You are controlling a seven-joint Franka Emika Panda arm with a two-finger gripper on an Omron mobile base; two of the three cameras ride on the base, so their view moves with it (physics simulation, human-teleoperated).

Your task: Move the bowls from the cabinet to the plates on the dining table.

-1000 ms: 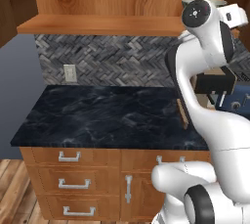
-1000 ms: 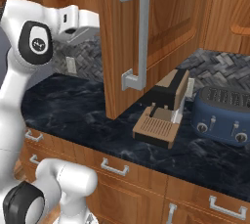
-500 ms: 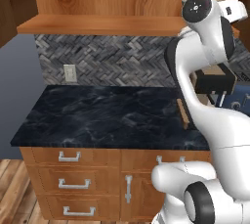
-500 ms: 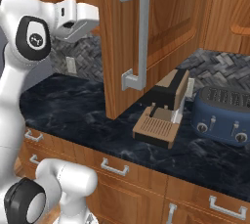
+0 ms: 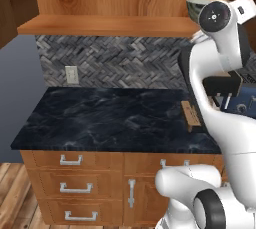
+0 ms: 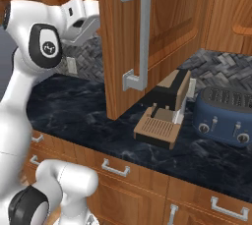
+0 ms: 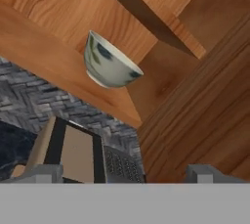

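Note:
One bowl [image 7: 110, 64], grey-white with blue-green mottling, stands on the wooden shelf of the cabinet [image 7: 34, 42]. In the hand view it lies ahead of my gripper [image 7: 126, 174] and some way off. The gripper's two tips are wide apart, open, with nothing between them. In the left base view the bowl [image 5: 196, 6] peeks out at the shelf's right end, half hidden by my arm. The cabinet door [image 6: 167, 22] with its grey bar handle [image 6: 136, 32] hangs open beside my hand. The plates and the dining table are out of view.
Below the cabinet runs a black marble counter [image 5: 110, 118] over drawer units. On it stand a tan and black coffee machine [image 6: 166, 106] and a blue toaster [image 6: 224, 116]. The herringbone tile wall [image 5: 120, 63] carries an outlet.
My upper arm has shifted a little to the right in the left base view, uncovering the bowl's rim. The gripper has stayed open.

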